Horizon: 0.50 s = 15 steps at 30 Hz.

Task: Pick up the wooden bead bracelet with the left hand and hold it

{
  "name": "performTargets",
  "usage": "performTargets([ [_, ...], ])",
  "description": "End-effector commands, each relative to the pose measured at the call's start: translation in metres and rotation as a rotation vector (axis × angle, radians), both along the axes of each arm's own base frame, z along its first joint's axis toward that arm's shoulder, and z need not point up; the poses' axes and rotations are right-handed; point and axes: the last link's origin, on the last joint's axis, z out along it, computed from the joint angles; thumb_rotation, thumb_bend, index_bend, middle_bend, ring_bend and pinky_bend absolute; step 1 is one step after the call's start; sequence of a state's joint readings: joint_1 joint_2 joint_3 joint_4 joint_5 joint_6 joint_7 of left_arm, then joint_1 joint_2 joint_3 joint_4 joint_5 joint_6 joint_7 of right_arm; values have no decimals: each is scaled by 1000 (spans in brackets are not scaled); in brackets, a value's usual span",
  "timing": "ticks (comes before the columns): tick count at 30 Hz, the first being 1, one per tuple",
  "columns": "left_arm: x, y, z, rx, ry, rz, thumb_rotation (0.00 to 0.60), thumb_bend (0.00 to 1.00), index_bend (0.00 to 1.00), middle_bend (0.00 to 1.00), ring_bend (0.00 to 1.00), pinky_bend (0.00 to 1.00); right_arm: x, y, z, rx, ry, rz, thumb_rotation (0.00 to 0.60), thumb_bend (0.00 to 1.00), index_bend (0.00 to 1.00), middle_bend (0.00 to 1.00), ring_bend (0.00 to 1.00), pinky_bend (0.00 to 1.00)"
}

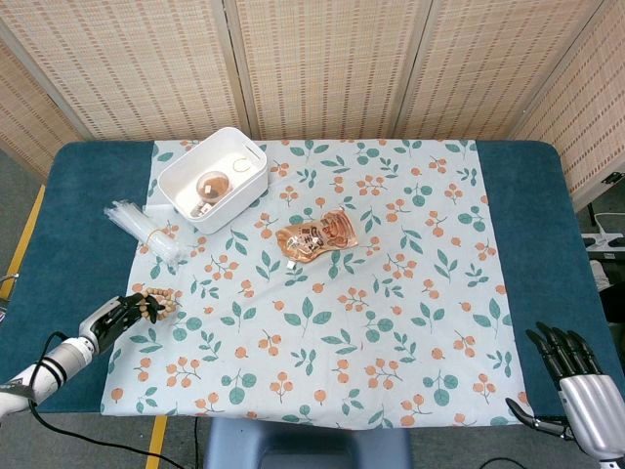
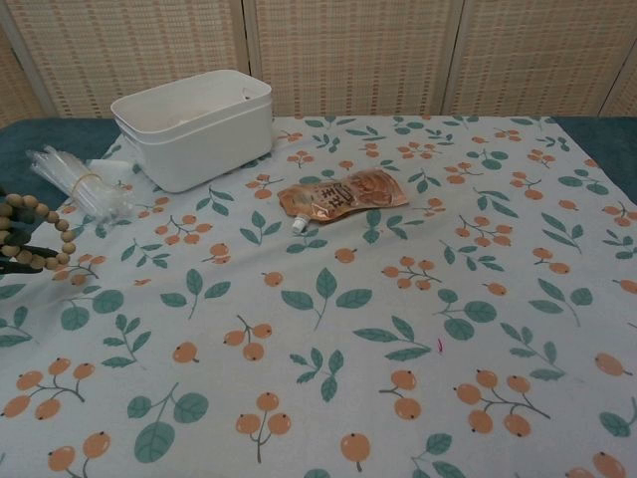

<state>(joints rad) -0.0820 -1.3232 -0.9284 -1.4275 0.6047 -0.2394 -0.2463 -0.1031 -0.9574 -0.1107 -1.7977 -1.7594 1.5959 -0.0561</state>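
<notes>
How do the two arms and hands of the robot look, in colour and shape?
The left hand is black with slim dark fingers. Its wrist is a silver-grey cylinder with black bands, and a black cable loops beside the forearm. The right hand has black fingers on a silver-grey ridged metal back, with a separate black thumb to the side. No sleeves or readable markings are visible.

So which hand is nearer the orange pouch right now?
Left. The left hand sits at the cloth's left edge, holding the bead bracelet, down-left of the orange pouch. The right hand is far off at the table's bottom-right corner.
</notes>
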Motion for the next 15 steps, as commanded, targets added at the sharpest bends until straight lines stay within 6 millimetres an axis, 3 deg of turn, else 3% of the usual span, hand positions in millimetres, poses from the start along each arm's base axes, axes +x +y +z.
performTargets([
  [1,0,0,-1,-2,5,-4,290,588,503,622,203,14,0,0,0,-2,0,1,195,186,0,0,0,0],
  [4,0,-1,-1,-5,14,-11,322,614,503,624,202,14,0,1,1,-6,-1,2,195,186,0,0,0,0],
  [15,2,-2,-1,-5,7,-5,353,622,506,627,203,14,1,2,3,-8,-4,7,194,186,0,0,0,0],
])
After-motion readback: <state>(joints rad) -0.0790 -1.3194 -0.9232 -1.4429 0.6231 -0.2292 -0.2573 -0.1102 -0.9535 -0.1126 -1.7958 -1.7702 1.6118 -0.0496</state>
